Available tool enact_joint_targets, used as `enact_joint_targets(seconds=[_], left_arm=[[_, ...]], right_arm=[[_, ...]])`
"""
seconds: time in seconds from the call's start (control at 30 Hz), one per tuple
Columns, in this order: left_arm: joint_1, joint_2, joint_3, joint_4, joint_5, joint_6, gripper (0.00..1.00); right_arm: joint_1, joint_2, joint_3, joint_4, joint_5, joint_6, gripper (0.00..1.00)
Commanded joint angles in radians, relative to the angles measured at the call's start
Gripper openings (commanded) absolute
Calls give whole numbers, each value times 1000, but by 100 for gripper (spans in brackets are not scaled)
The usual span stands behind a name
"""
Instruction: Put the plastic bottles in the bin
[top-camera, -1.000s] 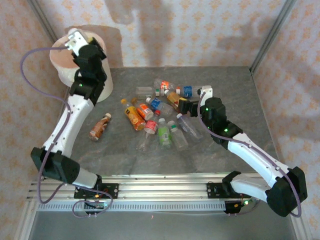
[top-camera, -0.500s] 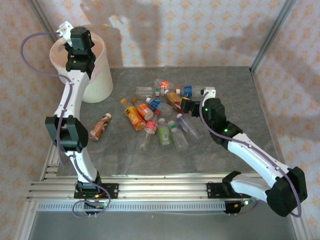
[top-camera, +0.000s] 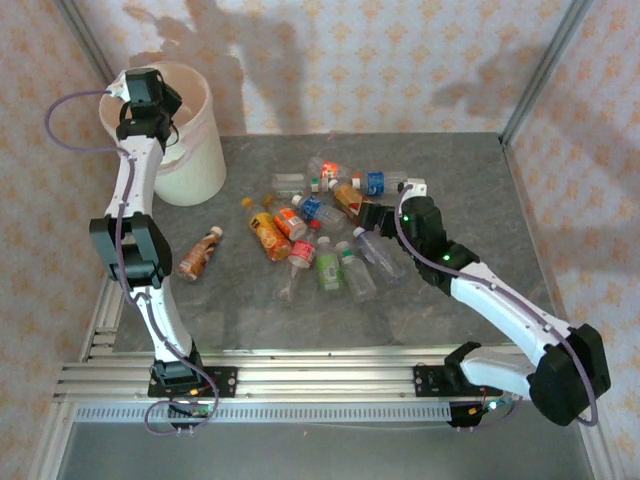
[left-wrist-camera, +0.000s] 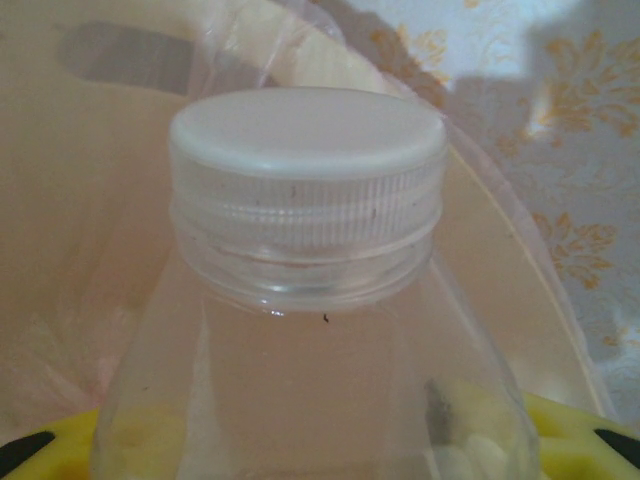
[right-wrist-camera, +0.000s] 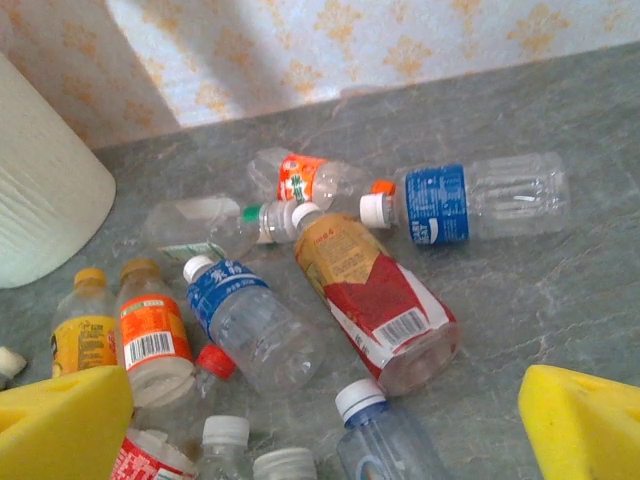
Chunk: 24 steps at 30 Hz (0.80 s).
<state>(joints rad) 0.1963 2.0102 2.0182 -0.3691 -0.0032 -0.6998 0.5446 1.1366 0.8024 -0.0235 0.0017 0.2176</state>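
My left gripper (top-camera: 146, 92) is over the white bin (top-camera: 195, 160) at the back left. In the left wrist view it (left-wrist-camera: 320, 462) is shut on a clear bottle with a white cap (left-wrist-camera: 308, 135), held above the bin's pinkish liner (left-wrist-camera: 80, 220). Several plastic bottles (top-camera: 318, 232) lie in a heap mid-table. My right gripper (top-camera: 376, 216) hovers open at the heap's right side. Its yellow fingers (right-wrist-camera: 60, 420) straddle a blue-necked bottle (right-wrist-camera: 385, 440), just short of a red and orange labelled bottle (right-wrist-camera: 375, 295) and a blue labelled one (right-wrist-camera: 250, 320).
One orange bottle (top-camera: 200, 252) lies alone to the left of the heap. A clear bottle with a blue label (right-wrist-camera: 470, 200) lies at the far side near the patterned back wall. The bin's white wall (right-wrist-camera: 40, 190) stands left of the heap. Metal frame posts rise at the back corners.
My left arm has moved lower over the bin's rim with its bottle. My right gripper has barely moved.
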Motion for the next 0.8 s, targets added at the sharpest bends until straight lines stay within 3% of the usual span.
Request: enact_joint_targets(seconds=[0.0,0.17,0.37,0.57,0.77], left_arm=[[-6,-111,-71,-73,6,-55,51],[-5,-265,-257,-42,-28,-73,51],[-5,-319,-302,-59,35,-82,56],[-5,-270,-263,-59,89,-94,60],[-6,-156,-181,-19,226,-128,63]], right_arm=[[3,21,40,-17,-23,18,99],[4,42,46,-4,-38,0,99],[4,101,82,-15,-65,-29,99],[3,128,95,8,-74,-9,99],[3,139,98,18,-78,22,99]])
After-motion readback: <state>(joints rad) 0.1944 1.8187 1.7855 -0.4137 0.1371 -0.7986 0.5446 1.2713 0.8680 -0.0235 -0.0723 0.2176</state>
